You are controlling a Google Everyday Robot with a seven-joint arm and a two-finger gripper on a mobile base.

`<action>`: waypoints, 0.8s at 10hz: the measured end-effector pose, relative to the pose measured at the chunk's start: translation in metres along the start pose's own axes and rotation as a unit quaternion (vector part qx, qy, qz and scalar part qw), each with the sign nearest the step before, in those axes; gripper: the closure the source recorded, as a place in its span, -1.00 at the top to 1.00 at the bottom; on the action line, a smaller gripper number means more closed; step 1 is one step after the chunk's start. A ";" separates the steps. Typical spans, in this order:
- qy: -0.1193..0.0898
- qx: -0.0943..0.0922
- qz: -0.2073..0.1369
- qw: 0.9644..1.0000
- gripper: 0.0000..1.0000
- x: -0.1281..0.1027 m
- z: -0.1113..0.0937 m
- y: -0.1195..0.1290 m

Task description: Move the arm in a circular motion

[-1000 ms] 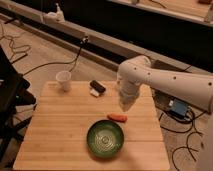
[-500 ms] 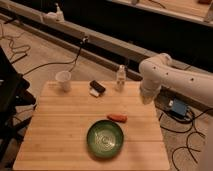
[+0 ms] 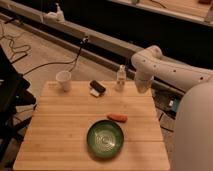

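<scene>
The large white arm reaches in from the right and bends at a rounded joint. Its last segment points down at the table's far right corner. The gripper is at the lower end of that segment. It sits just right of a small clear bottle and holds nothing that I can see.
On the wooden table are a white cup, a black and white object, a small orange item and a green bowl. A big white robot body fills the lower right. Cables lie on the floor at the left.
The arm has swung from over the table's middle, near the orange item, to the right and back. Its end is now at the far right corner, by the bottle.
</scene>
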 end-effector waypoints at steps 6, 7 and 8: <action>-0.007 -0.069 -0.106 0.992 -1.00 0.040 -0.023 0.098; -0.005 -0.082 -0.126 0.989 -1.00 0.061 -0.029 0.104; -0.003 -0.090 -0.137 0.986 -1.00 0.077 -0.032 0.106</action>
